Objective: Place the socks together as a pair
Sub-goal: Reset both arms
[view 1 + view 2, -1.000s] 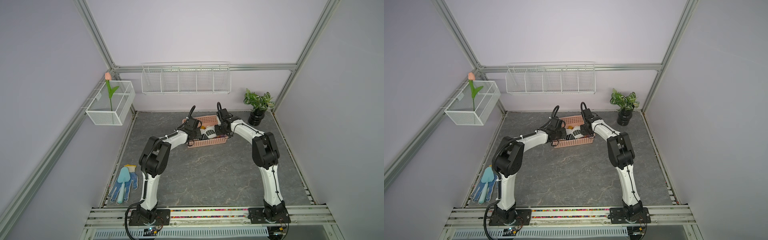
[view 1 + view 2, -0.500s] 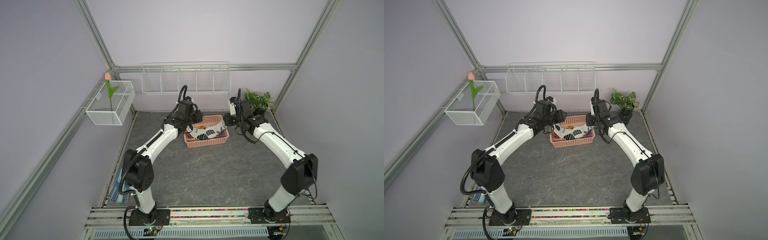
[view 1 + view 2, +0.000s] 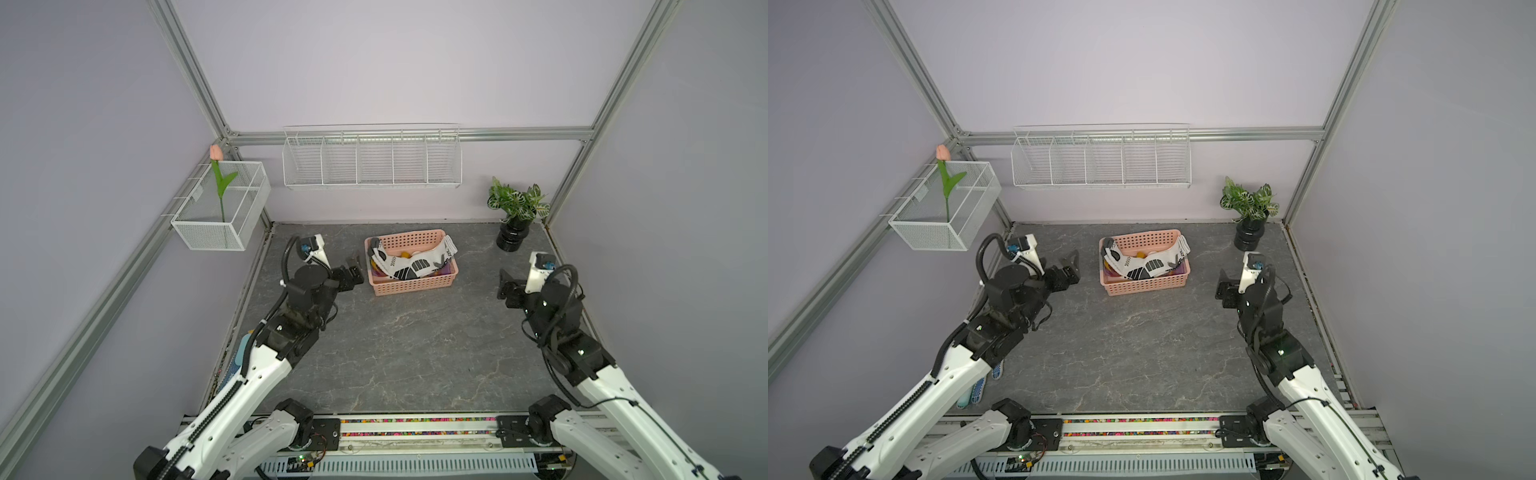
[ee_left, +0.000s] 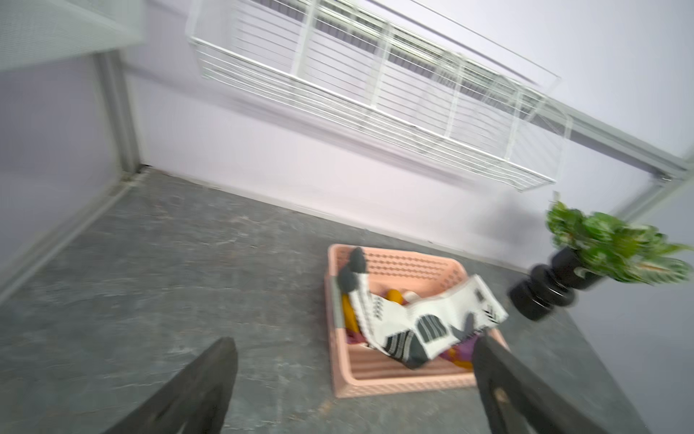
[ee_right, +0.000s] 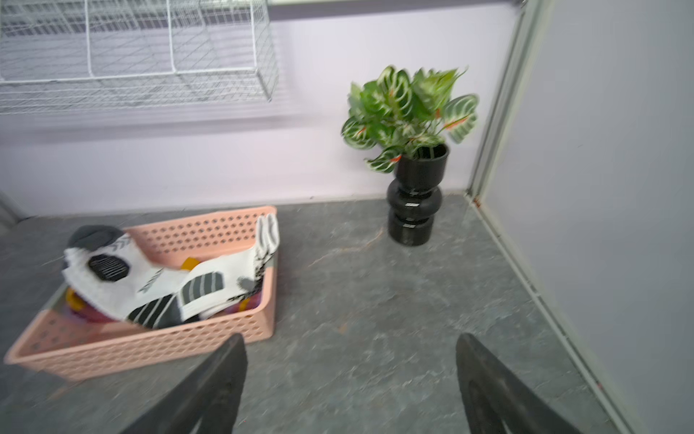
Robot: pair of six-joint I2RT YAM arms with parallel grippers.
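Two robot arms flank one pink basket (image 3: 411, 286) on the grey counter (image 3: 399, 353), seen just below centre frame in both top views. Two white socks (image 3: 409, 262) with grey-black markings lie together across the top of the basket. Their grey toes sit at its upper-left corner and their two cuffs hang over the right rim. In the right wrist view the pair (image 5: 150, 278) overlaps, one sock on the other. Maroon, purple and orange fabric (image 4: 463, 351) shows beneath them; how many pieces lie there cannot be told.

The left arm (image 3: 266, 365) reaches in from lower left. The left jaws stand wide apart with nothing between them, near the basket's left side and pointing toward it. The right arm (image 3: 582, 357) comes in from lower right. The right jaws are also spread and hold nothing, well apart from the basket at the right of the frame.

One plant (image 3: 517, 203) in a black vase (image 3: 512, 237) stands at the counter's upper-right corner. One white wire shelf (image 3: 372, 160) with five compartments hangs on the back wall. One mesh box (image 3: 220, 208) at upper left holds a single pink tulip (image 3: 215, 153). One blue dotted glove (image 3: 978, 390) pokes out from under the left arm at lower left.
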